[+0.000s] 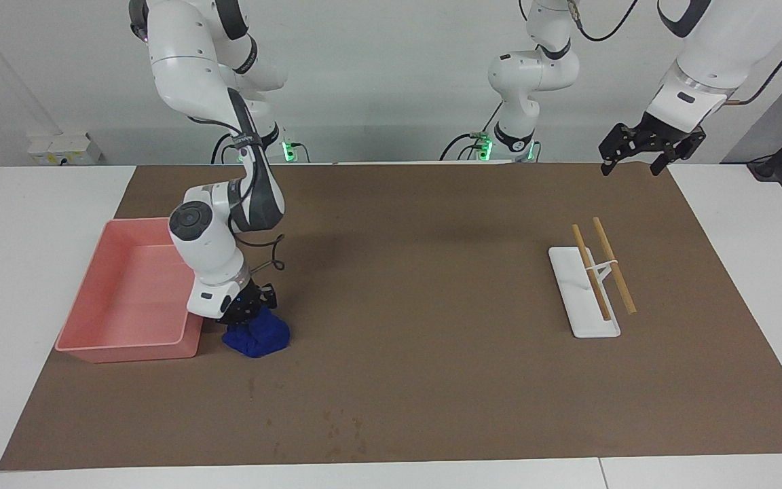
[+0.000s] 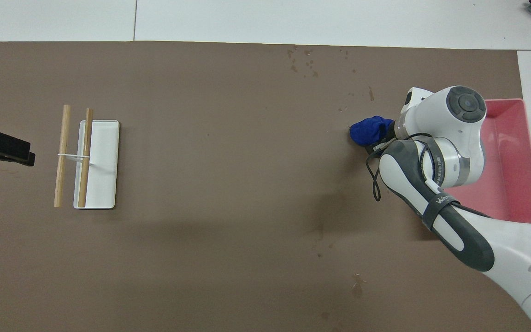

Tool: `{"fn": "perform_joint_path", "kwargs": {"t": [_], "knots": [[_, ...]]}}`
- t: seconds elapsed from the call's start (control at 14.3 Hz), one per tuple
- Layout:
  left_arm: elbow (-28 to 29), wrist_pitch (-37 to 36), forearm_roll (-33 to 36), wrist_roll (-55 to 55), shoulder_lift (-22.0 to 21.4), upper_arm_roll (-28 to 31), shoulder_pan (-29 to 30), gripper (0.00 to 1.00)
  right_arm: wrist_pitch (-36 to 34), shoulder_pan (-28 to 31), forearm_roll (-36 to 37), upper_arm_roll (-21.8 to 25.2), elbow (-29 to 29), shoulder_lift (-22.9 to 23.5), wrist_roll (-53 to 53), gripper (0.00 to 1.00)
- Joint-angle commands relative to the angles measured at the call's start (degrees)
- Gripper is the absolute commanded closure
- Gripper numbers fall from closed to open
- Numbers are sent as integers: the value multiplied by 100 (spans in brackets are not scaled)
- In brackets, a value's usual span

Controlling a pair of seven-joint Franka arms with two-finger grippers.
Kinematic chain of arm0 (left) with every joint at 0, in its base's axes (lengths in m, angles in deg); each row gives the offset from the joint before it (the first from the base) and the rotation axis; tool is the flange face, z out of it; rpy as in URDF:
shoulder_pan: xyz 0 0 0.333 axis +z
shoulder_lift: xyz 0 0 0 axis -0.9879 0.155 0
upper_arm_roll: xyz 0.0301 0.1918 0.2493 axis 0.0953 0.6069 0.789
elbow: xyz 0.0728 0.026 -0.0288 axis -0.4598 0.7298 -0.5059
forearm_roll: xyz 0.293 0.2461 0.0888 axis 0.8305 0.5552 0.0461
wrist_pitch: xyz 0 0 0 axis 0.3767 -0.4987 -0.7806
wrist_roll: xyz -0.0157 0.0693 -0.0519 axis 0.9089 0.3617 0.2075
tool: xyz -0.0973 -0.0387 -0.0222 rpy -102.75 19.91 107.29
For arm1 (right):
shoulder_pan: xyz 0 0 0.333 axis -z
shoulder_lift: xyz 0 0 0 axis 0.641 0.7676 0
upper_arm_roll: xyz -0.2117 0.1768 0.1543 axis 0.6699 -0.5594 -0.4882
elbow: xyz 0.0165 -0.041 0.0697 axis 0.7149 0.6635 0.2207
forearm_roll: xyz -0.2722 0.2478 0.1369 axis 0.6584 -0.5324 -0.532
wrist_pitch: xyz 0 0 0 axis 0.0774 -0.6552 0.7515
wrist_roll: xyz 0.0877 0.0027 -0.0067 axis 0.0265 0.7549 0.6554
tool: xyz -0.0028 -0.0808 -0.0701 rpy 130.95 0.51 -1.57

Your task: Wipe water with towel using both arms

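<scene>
The royal-blue towel [image 1: 257, 339] [image 2: 368, 130] lies bunched on the brown mat beside the pink tray's corner. My right gripper [image 1: 247, 314] [image 2: 378, 138] presses down on it, shut on its top; the wrist hides the fingertips in the overhead view. Small dark water spots [image 1: 340, 424] [image 2: 307, 60] dot the mat farther from the robots than the towel. My left gripper [image 1: 650, 146] [image 2: 2, 150] hangs open and holding nothing, high over the mat's edge at the left arm's end.
A pink tray [image 1: 126, 350] [image 2: 530, 138] sits at the right arm's end, a short way from the towel's side. A white flat stand [image 1: 584, 299] [image 2: 102, 166] with two wooden sticks lies toward the left arm's end. White tabletop surrounds the mat.
</scene>
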Motion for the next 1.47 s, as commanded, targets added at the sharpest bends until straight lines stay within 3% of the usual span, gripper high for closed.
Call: {"fn": "perform_joint_path", "kwargs": {"t": [0.0,0.28,1.12,1.4], "knots": [[224,108,75,37,-164,-42,57,0,-535,67,-262,-24,393,-165,-104,100],[224,108,75,37,-164,-42,39,0,-896,119,-553,-24,506,-314,-113,100],[224,91,75,37,-164,-42,39,0,-879,93,-1002,-24,1807,-1342,-148,100],[276,91,75,63,-173,-42,-14,0,-844,102,-1239,-24,2053,-1492,-140,100]]}}
